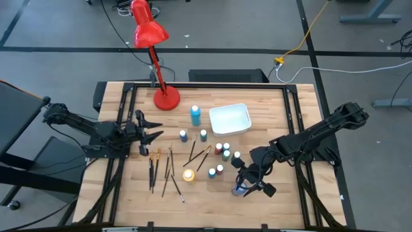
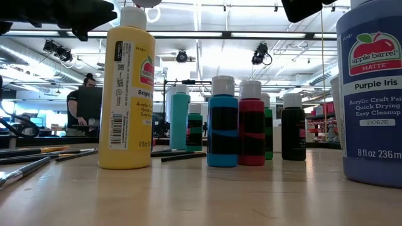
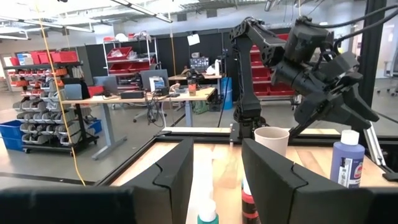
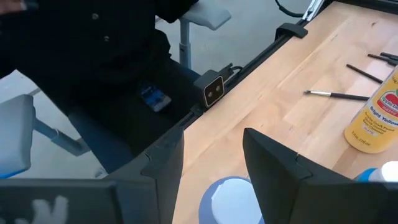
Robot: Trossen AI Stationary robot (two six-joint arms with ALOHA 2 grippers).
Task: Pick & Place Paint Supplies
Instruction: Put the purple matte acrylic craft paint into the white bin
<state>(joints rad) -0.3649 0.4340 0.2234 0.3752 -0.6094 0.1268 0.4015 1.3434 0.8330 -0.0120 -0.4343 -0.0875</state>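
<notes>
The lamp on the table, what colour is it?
Red. The lamp shows best in the high view, standing at the table's back edge.

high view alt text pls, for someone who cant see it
Overhead view of a wooden table with small paint bottles, brushes, a white tray and a red desk lamp. The right gripper hovers open over a purple bottle near the front edge; the left gripper waits open at the left.

You see a red desk lamp (image 1: 154, 51) standing at the table's (image 1: 283, 200) far edge, a white tray (image 1: 230, 119) nearby, a person (image 2: 81, 107) at a distant desk.
</notes>
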